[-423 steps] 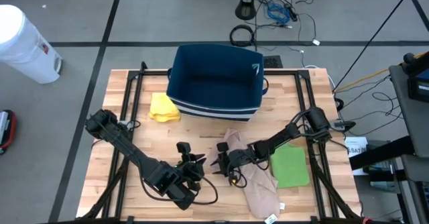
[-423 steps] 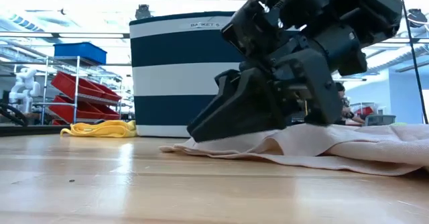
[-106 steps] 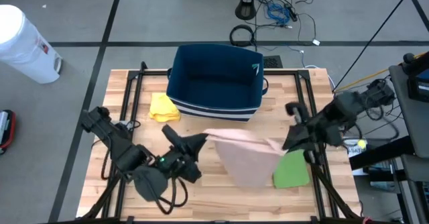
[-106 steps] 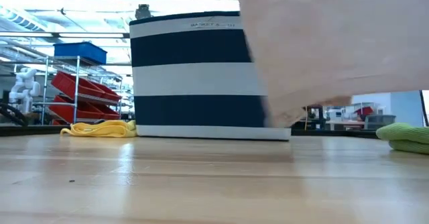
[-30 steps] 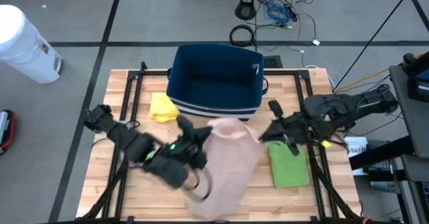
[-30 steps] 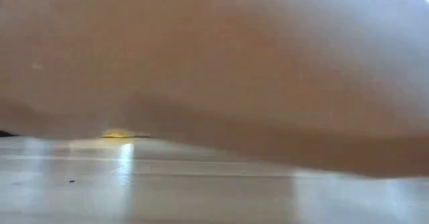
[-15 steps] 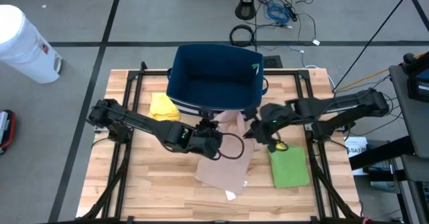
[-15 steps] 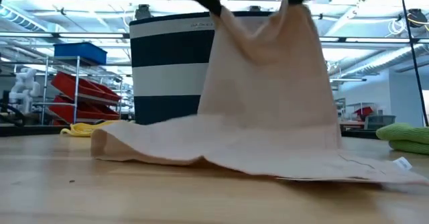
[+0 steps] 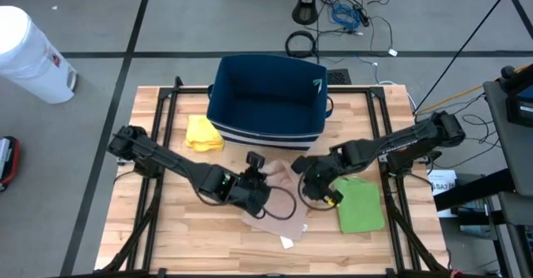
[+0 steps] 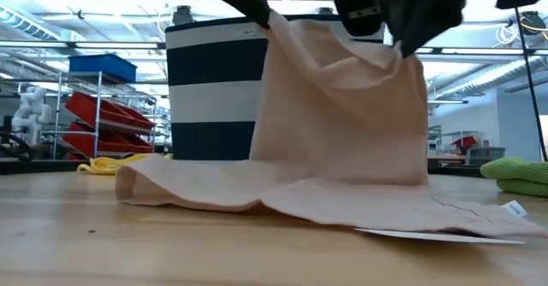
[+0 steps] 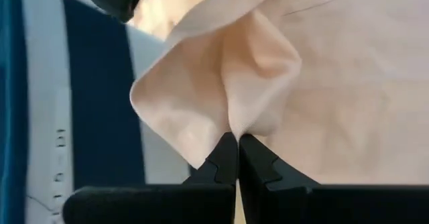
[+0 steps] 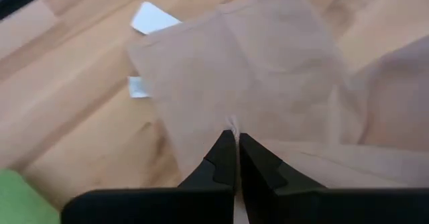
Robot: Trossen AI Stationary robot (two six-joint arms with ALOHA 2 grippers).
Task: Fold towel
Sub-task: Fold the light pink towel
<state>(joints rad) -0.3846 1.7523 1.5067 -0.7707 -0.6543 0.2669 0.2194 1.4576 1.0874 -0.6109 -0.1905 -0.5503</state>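
A beige towel [image 9: 279, 215] [image 10: 342, 123] hangs by its top edge from both grippers. Its lower part lies spread on the wooden table, with a white label [image 10: 514, 209] at the near right. My left gripper [image 9: 263, 175] [image 11: 236, 143] is shut on the towel's upper left corner. My right gripper [image 9: 301, 172] [image 12: 234, 143] is shut on the upper right corner. The two stand close together, in front of the striped basket [image 9: 266, 134]. My left gripper pinches a bunched corner of the towel [image 11: 234, 120] between its two fingertips, slanting down from the table's left. The cloth hangs slack below it. My right gripper pinches the towel's other top corner [image 12: 231, 123] between its fingertips, slanting down from the right. The cloth drapes down onto the table.
The blue-and-white striped basket [image 10: 214, 89] stands just behind the towel. A yellow cloth [image 9: 202, 132] lies left of it. A folded green cloth [image 9: 360, 205] lies right of the towel, close to my right arm. Bare wood shows at the near left.
Both grippers have come down with the towel and tipped their fingers downward. The towel, which hung in the air a second ago, now has its lower part spread on the table, while its top edge stays up in the grippers.
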